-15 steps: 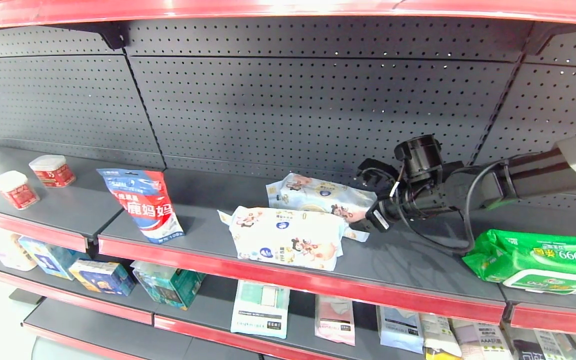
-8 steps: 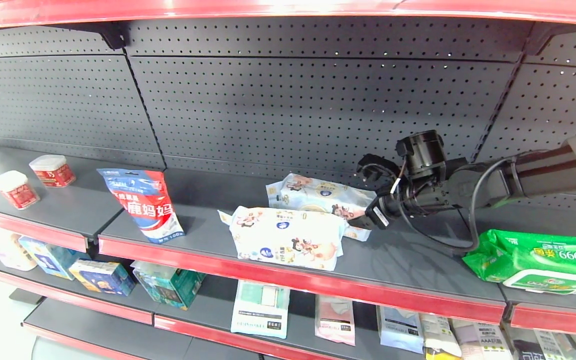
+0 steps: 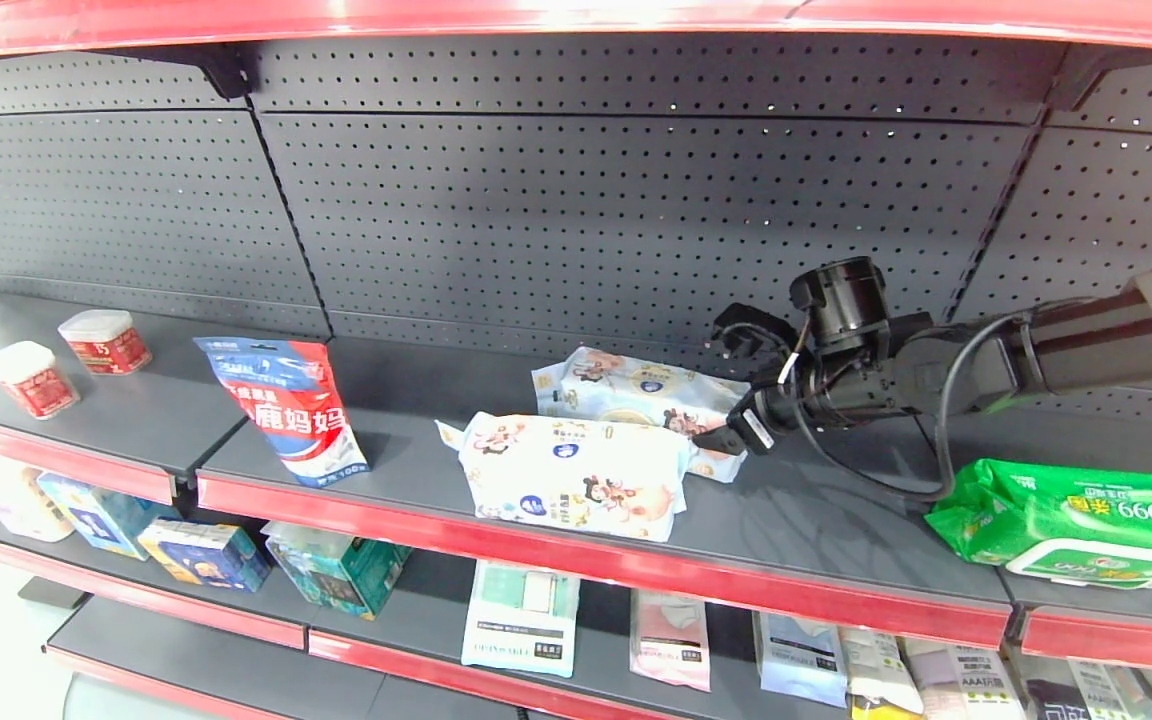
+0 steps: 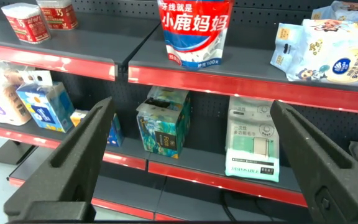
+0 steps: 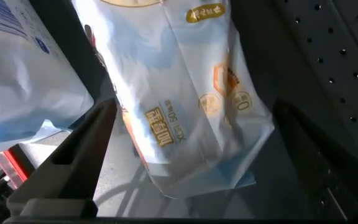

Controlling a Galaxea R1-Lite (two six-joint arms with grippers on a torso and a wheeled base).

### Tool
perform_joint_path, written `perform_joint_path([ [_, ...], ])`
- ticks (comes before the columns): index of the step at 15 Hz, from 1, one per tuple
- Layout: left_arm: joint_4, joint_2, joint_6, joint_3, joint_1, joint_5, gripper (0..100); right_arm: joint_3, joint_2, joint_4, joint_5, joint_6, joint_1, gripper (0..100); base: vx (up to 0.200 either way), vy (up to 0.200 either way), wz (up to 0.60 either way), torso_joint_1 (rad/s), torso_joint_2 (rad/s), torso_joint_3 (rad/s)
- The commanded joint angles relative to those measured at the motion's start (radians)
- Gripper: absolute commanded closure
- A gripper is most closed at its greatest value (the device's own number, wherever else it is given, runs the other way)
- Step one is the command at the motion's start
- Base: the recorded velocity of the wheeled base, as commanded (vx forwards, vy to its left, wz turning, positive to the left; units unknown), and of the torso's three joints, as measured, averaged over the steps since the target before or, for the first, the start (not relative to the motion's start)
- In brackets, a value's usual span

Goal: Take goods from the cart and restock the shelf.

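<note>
Right tool (image 3: pixel 721 440) sits low over the shelf (image 3: pixel 816 530), its fingers spread wide and pointing left at the right end of the far pack (image 3: pixel 636 392). From the right wrist view that end of the pack lies between the two open fingers, flat on the shelf board and not gripped; whether either finger touches it I cannot tell. The far pack is pale blue and white with cartoon print and lies close to the pegboard back wall. Just in front of it, overlapping its near edge, lies the near pack (image 3: pixel 576 475) of the same kind, close to the red shelf lip.

Left of both packs a red-and-blue pouch (image 3: pixel 288 408) stands upright near the lip. Farther left, on the next shelf section, two small white-lidded jars (image 3: pixel 31 378) stand close together. To the right of the arm a green pack (image 3: pixel 1076 520) lies flat.

Left tool (image 4: pixel 191 106) hangs wide open and holds nothing, well in front of the shelving, facing the lower shelf (image 4: pixel 135 163), where a green box (image 4: pixel 163 121) stands.
</note>
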Motion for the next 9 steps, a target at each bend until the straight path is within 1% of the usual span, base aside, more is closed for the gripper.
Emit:
perform_joint_path([
  [1, 0.000, 0.001, 0.000, 0.000, 0.000, 0.001, 0, 0.000, -0.002, -0.001, -0.002, 0.000, -0.002, 0, 0.000, 0.000, 0.00, 0.000, 0.00, 0.000],
  [9, 0.000, 0.001, 0.000, 0.000, 0.000, 0.001, 0, -0.009, 0.001, -0.001, -0.002, 0.000, 0.001, 0, 0.000, 0.000, 0.00, 0.000, 0.00, 0.000],
])
